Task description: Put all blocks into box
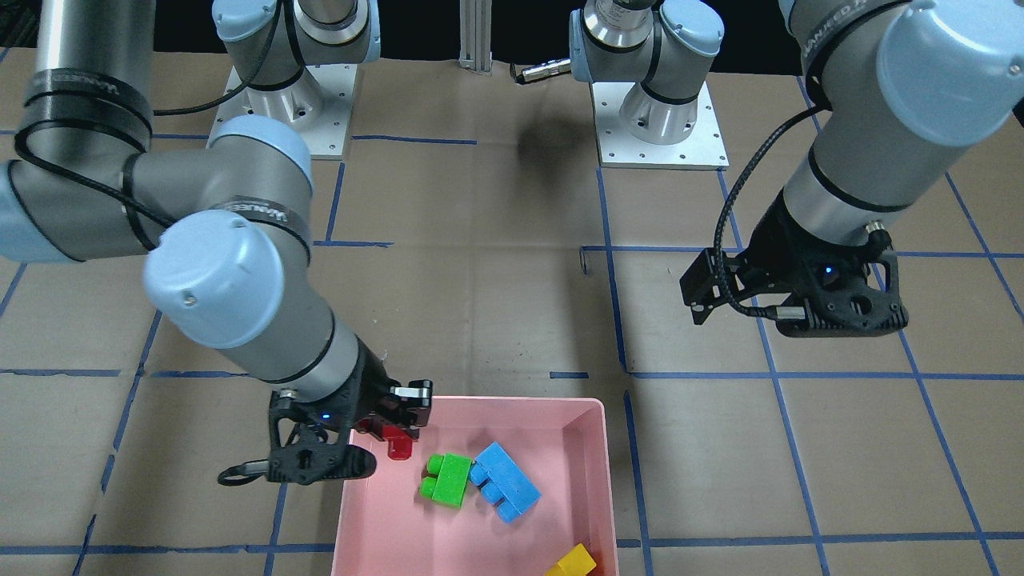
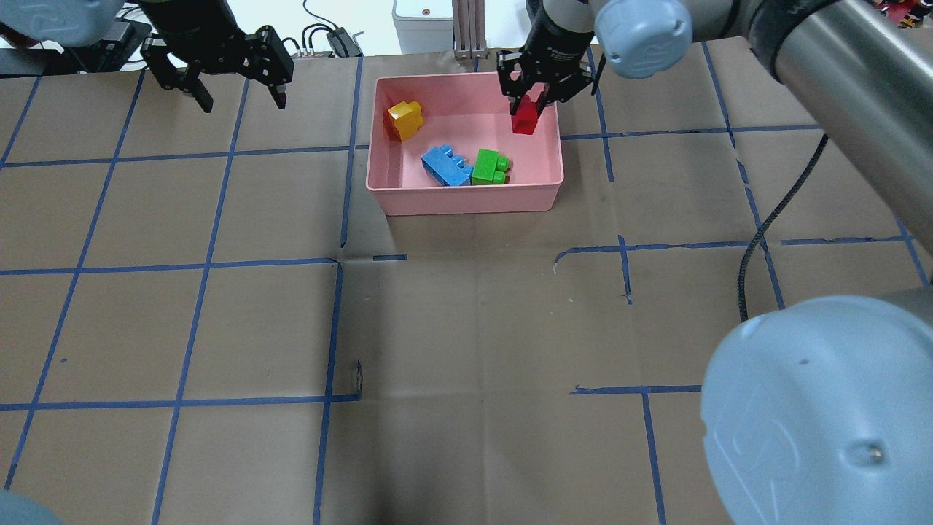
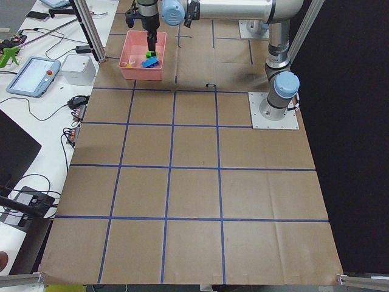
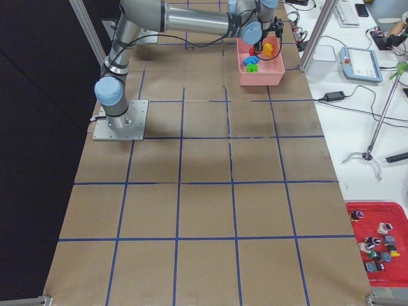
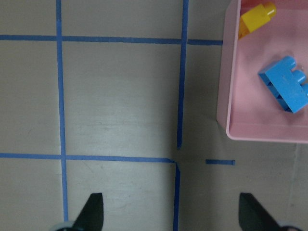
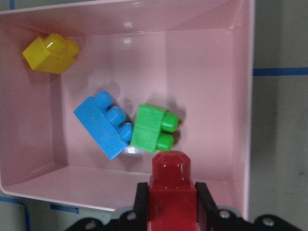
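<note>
Above one corner of the box (image 2: 466, 198), the right gripper (image 2: 526, 109) is clamped on the red block (image 2: 525, 122), the only one not yet dropped in, while the green block (image 2: 488, 166), blue block (image 2: 446, 165) and yellow block (image 2: 405, 119) lie inside and the left gripper (image 2: 244, 102) hangs wide open, well away.

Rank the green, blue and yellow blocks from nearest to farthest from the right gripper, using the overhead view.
From the right gripper, which holds the red block:
1. Green block, by the near wall of the box.
2. Blue block, just left of the green.
3. Yellow block, far left corner.
</note>
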